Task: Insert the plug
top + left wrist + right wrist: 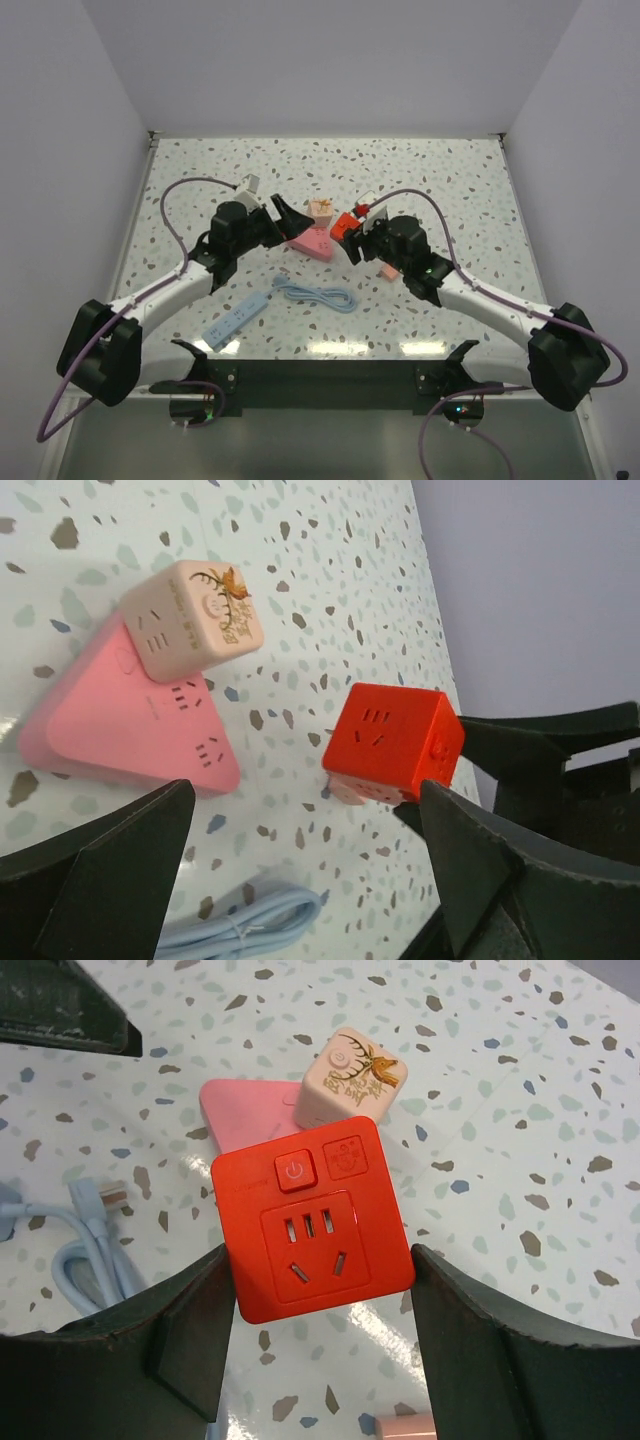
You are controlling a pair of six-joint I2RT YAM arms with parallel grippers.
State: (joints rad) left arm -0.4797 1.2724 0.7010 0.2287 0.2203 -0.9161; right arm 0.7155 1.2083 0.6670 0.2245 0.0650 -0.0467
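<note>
High rear overview of the table (450, 180); two close wrist views, opposite sides of one red cube (312, 1222)

Bright, even overhead light, white glare patches on the glossy worktop (450, 200) at its near edge, soft shadow under the red cube (395, 742), wrist views sharp mid-frame, near fingers (110, 880) slightly soft, possibly mild wide-angle stretch at the edges.

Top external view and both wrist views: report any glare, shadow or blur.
Top external view: white glare patches on the table near its front edge. Left wrist view: the red cube is sharp; the left claw is dark, with little detail. Right wrist view: cube crisp, glossy sheen on the tabletop below it.
</note>
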